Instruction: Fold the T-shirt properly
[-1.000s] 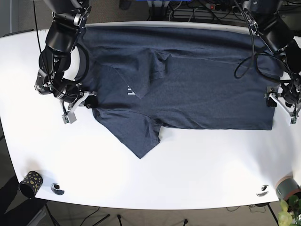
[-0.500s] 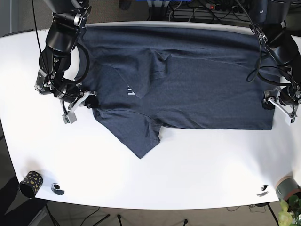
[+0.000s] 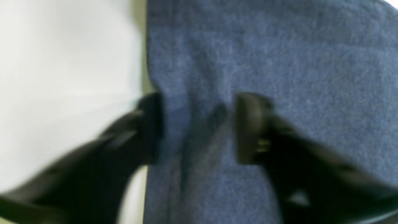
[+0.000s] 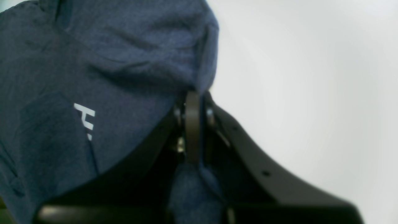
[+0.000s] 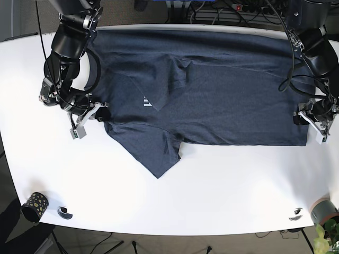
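T-shirt point(image 5: 212, 90): dark blue heathered knit, creased

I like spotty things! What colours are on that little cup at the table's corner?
The cup is black with yellowish dots, seen in the base view.

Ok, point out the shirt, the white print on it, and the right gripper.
shirt point(image 5: 222, 90), base view, flat middle of the body.
white print point(image 4: 85, 119), right wrist view, on the letter shape.
right gripper point(image 4: 192, 124), right wrist view, between the fingertips shut on the shirt's edge.

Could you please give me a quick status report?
Right hand shut on T-shirt. Left hand open, straddling its edge. Nothing in the way.
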